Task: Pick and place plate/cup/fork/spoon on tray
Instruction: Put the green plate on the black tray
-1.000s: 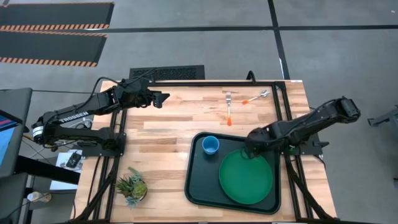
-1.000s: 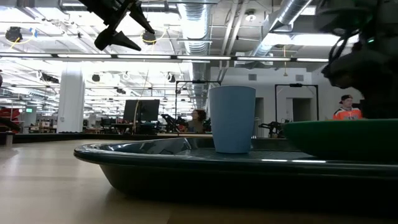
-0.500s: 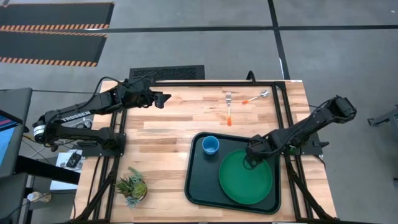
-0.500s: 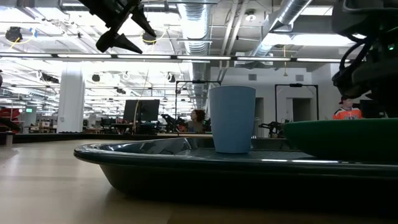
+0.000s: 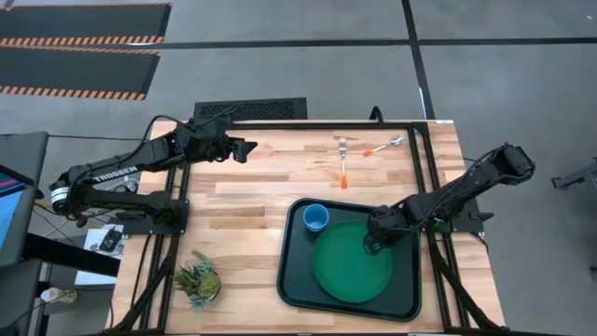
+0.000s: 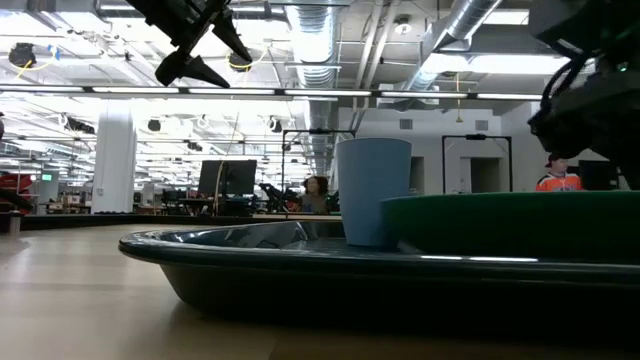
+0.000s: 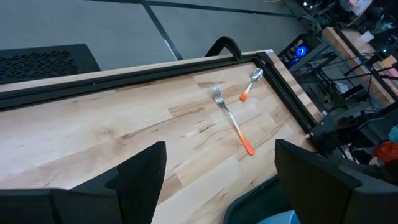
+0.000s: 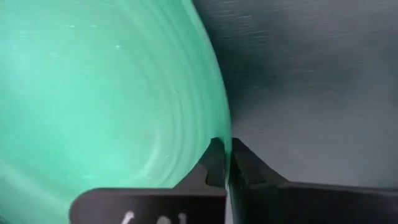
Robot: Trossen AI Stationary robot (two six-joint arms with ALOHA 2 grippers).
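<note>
My right gripper pinches the rim of the large round flat green plastic plate, which lies inside the dark rectangular plastic tray beside the small blue plastic cup. My left gripper hangs with fingers spread above the wooden table's far left part.

The word "TROSSEN" is printed in white along the left arm; no other text can be read.
</note>
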